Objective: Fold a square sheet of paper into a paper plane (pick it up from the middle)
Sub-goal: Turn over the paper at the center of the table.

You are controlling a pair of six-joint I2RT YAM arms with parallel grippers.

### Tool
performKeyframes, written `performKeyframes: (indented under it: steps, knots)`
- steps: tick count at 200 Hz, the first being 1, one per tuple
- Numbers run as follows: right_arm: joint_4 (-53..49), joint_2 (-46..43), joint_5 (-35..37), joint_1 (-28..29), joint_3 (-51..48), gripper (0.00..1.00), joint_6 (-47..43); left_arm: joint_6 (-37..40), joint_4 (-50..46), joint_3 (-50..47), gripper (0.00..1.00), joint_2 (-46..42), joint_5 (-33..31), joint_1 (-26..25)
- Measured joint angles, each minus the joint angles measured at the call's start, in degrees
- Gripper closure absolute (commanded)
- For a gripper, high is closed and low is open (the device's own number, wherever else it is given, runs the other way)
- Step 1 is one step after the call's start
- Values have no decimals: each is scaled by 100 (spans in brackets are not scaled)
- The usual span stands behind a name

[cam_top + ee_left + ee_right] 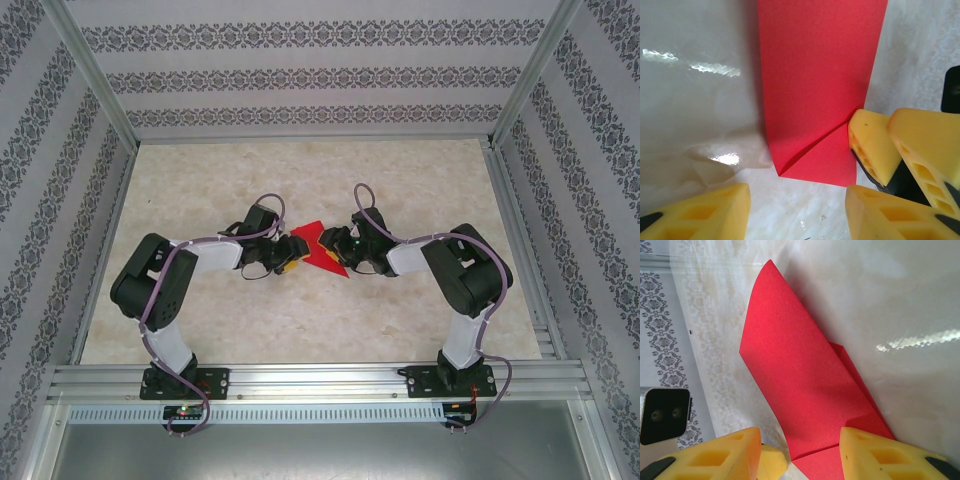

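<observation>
Done: we see the red sheet (322, 247) partly folded, one corner creased.
Remaining: we judge most folds; no dart yet.
Left gripper (797, 200): half open, empty.
Right gripper (800, 440): half open, astride the sheet.

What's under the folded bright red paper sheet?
Pale glossy marbled tabletop surrounds the folded bright red paper sheet; its own lower red layer peeks out at one edge. The surface directly beneath is covered.
</observation>
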Motion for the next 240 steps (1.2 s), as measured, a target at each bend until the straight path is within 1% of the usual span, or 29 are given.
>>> performKeyframes:
  steps: [25, 80, 124, 150, 178, 240]
  knots:
    - [20, 15, -48, -17, 2, 54, 2, -24, 42, 33, 53, 76, 68, -26]
    - [105, 42, -153, -63, -26, 54, 22, -61, 216, 203, 55, 267, 131, -52]
    - [157, 46, -192, -76, -50, 54, 20, -151, 339, 203, 54, 356, 160, -52]
    - [184, 46, -192, -76, -61, 54, 20, -146, 310, 192, 51, 328, 33, -52]
    - [186, 46, -192, -76, -61, 54, 20, -140, 245, 192, 51, 216, -105, -52]
    - [186, 46, -192, -76, -63, 54, 20, -144, 247, 120, 51, 205, -125, -57]
